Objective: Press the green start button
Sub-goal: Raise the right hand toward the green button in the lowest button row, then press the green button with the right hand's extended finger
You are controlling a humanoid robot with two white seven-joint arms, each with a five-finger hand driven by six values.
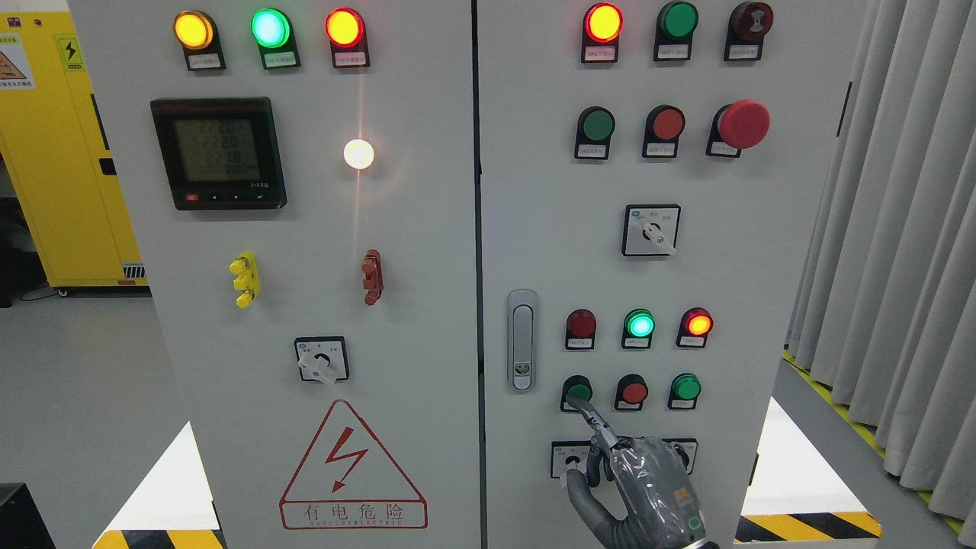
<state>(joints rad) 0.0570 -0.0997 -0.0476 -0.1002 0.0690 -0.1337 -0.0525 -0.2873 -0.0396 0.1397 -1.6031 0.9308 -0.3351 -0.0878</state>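
A grey control cabinet (pixel 534 229) faces me. On its right door, the lower button row starts with a green push button (pixel 579 390). My right hand (pixel 644 480) comes up from the bottom edge, right of the middle. Its index finger (pixel 598 431) is stretched out, and its tip touches the lower edge of that green button. The other fingers are curled and hold nothing. The thumb lies over a rotary switch (pixel 570 460) below the button. The left hand is not in view.
Right of the green button sit a red button (pixel 633 393) and another green button (pixel 685 387). Above them are a dark red lamp (pixel 581 323), a lit green lamp (pixel 639 324) and a lit red lamp (pixel 698 323). A door latch (pixel 522 339) is to the left, and a curtain (pixel 900 229) hangs at the right.
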